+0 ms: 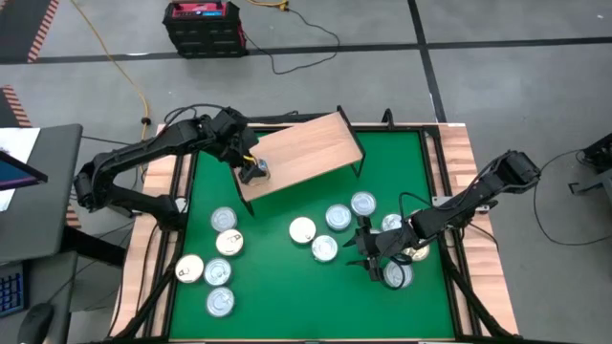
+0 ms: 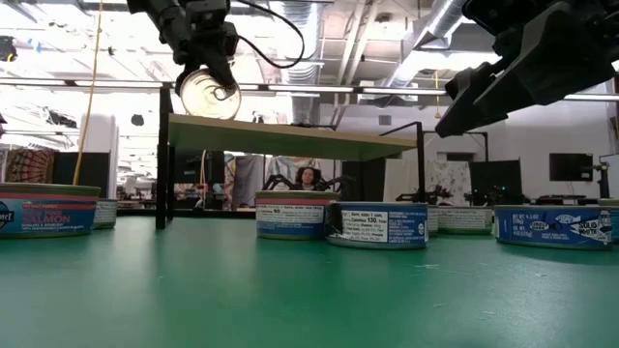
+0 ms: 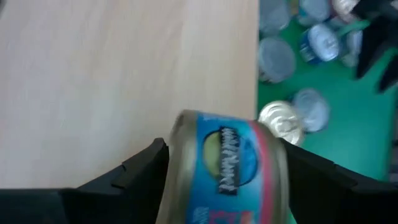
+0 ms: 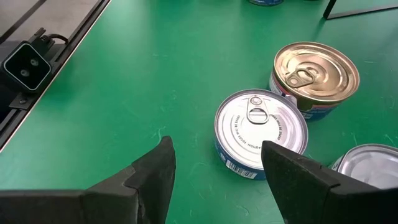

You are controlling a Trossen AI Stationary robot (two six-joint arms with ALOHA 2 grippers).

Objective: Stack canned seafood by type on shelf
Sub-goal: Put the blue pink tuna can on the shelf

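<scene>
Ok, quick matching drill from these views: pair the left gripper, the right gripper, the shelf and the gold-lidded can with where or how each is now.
1 left gripper
2 right gripper
3 shelf
4 gold-lidded can

a open above a silver-lidded can
b nothing on its top yet
c closing on a blue-labelled can over the shelf's edge
d on the green table beside the silver-lidded can

Pairs: 1-c, 2-a, 3-b, 4-d

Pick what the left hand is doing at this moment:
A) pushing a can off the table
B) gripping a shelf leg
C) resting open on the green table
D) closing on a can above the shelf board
D: the left hand is closing on a can over the shelf, the wood board showing beneath it.
</scene>
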